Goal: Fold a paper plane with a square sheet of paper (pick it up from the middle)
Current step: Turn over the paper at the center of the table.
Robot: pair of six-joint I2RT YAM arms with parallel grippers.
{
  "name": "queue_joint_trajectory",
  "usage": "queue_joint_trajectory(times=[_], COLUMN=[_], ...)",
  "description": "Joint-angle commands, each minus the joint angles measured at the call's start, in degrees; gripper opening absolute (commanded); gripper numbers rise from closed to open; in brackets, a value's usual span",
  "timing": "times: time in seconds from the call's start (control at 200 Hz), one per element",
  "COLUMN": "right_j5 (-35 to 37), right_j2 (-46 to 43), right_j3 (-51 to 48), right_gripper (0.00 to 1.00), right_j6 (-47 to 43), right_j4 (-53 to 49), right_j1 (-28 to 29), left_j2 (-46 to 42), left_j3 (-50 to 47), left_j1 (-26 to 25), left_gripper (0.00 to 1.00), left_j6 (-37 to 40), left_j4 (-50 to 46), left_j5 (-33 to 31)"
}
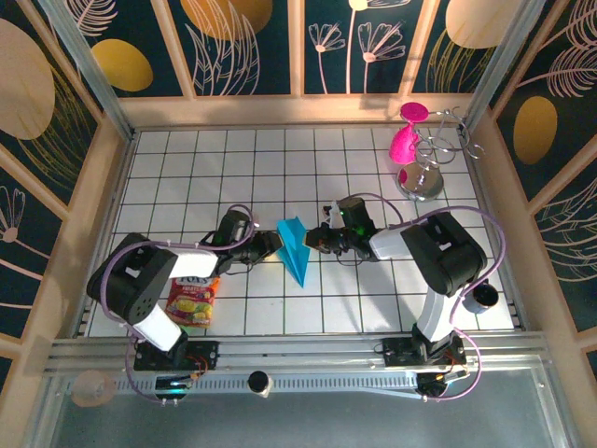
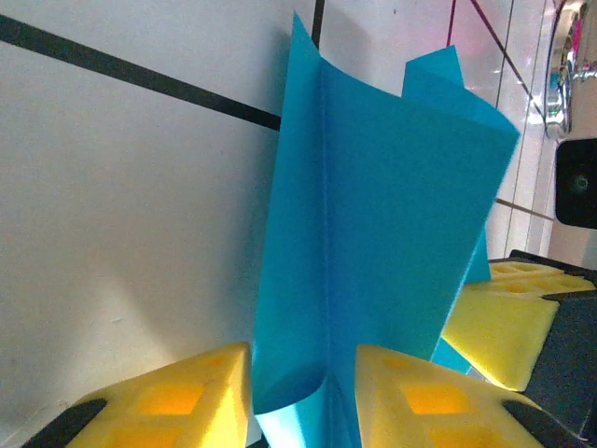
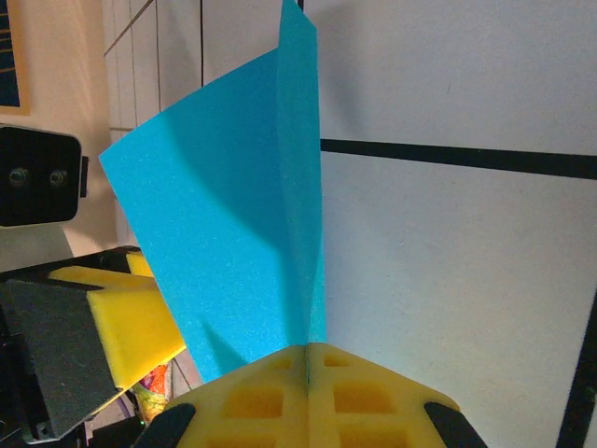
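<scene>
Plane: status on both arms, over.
Right gripper: jaws shut on plane. Left gripper: jaws apart, straddling its fold. Packet and goblets well clear.

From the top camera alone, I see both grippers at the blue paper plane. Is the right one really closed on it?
Observer: Yes. In its wrist view the right gripper has its yellow pads pressed together on the paper plane, at the fold.
Operator: And the other one?
Observer: The left gripper is not closed. Its fingers stand apart, with the plane's fold between them.
Operator: Is the paper pressed flat?
Observer: No. Above the fold its flaps spread apart.
</scene>
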Motion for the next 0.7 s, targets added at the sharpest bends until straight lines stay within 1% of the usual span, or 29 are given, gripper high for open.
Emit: queue_joint_trajectory(times=[0.0, 0.1, 0.2, 0.22, 0.345, 0.405, 0.471, 0.696], right_j5=[-1.09, -1.26, -1.19, -1.11, 0.32, 1.30, 2.06, 4.78], right_j2=[0.81, 0.71, 0.36, 0.15, -1.68, -2.66, -3.55, -5.30], right_j3=[-0.30, -0.49, -0.57, -0.57, -0.66, -0.74, -0.88, -1.80], right_gripper=[0.00, 0.00, 0.00, 0.00, 0.03, 0.00, 0.00, 0.00], right_j6=[0.16, 0.31, 0.22, 0.14, -0.98, -1.70, -2.06, -2.00], right_j4=[0.59, 0.66, 0.47, 0.32, -1.70, -2.77, -3.87, -5.13], right_j1=[-0.30, -0.29, -0.30, -1.79, -2.19, -2.48, -2.79, -3.20], left_j2=[0.99, 1.38, 1.60, 1.48, 0.02, -0.91, -2.34, -6.77], left_j3=[1.21, 0.62, 0.52, 0.40, 0.68, 0.85, 0.97, 0.11], left_j1=[-0.37, -0.35, -0.40, -0.34, -0.36, -0.41, -0.38, -0.35], left_gripper=[0.32, 0.28, 0.17, 0.15, 0.05, 0.02, 0.00, 0.00], left_j6=[-0.30, -0.81, -1.36, -1.36, -0.42, 0.24, 0.79, 0.86], left_j4=[1.46, 3.32, 4.79, 4.87, 2.62, 1.23, -0.29, -3.23], left_j5=[1.21, 2.21, 3.15, 2.95, 1.04, -0.15, -1.77, -6.52])
